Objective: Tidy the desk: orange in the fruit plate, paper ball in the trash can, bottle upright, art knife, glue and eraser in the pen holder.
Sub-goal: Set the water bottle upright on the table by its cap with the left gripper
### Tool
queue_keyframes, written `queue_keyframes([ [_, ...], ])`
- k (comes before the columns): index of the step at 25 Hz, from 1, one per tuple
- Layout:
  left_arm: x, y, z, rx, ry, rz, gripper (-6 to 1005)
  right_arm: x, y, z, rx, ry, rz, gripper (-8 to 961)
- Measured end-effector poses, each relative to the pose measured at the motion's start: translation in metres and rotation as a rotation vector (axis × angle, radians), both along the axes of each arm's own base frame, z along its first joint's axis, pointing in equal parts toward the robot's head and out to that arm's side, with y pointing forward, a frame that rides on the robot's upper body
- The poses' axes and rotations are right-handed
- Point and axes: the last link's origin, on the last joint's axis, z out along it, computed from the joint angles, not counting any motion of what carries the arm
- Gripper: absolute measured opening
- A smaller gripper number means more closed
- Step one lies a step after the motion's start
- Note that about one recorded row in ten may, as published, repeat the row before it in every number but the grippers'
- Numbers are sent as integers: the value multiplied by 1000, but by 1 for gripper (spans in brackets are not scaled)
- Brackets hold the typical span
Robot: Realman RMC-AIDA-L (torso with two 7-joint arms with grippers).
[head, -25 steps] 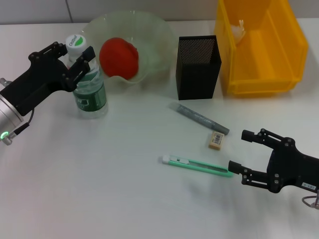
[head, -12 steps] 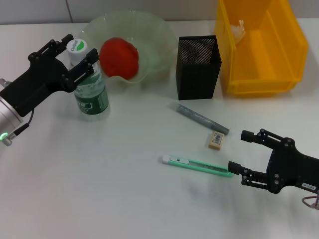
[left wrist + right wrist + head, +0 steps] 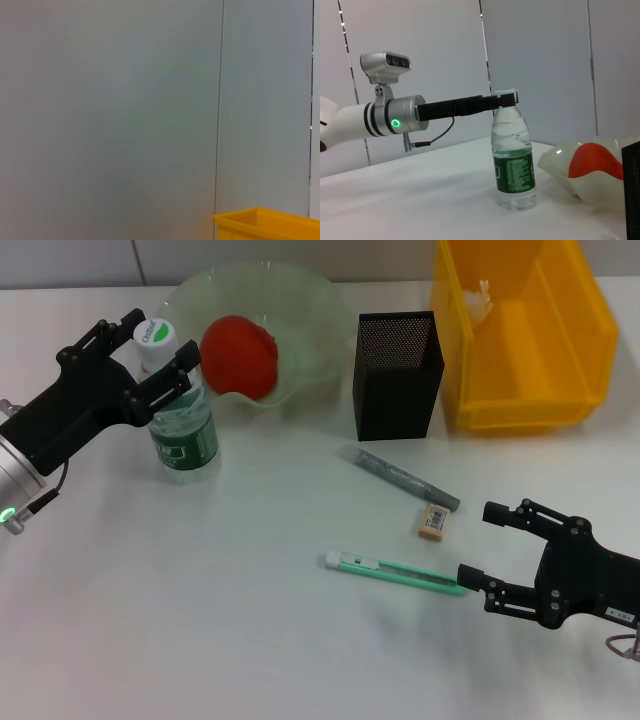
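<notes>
The clear water bottle (image 3: pixel 182 430) with a green label stands upright at the left, also seen as the bottle (image 3: pixel 514 165). My left gripper (image 3: pixel 160 335) is open around its neck just under the white cap. The orange (image 3: pixel 240 355) lies in the glass fruit plate (image 3: pixel 310 310). A grey glue stick (image 3: pixel 400 477), a beige eraser (image 3: pixel 433 522) and a green art knife (image 3: pixel 395 573) lie on the table. My right gripper (image 3: pixel 480 543) is open, holding nothing, right beside the knife's near end. The black mesh pen holder (image 3: pixel 397 375) stands behind them.
A yellow bin (image 3: pixel 520 335) sits at the back right with a white paper ball (image 3: pixel 483 298) inside; its corner (image 3: pixel 265 225) shows in the left wrist view against a grey wall. The plate stands close behind the bottle.
My left gripper has opened wider around the bottle's neck. The right arm has not moved.
</notes>
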Motion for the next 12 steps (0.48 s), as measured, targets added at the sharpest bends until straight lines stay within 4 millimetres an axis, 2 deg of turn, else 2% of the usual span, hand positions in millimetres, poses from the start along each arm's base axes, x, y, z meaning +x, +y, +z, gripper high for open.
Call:
queue_keyframes([
  [7,2,-2,1,2,-18,-13,781,0,0,0,1,2,-1,824],
  [12,12,-9,7,-3,-87,-81,781,1,-1,0,5,4,-7,824],
])
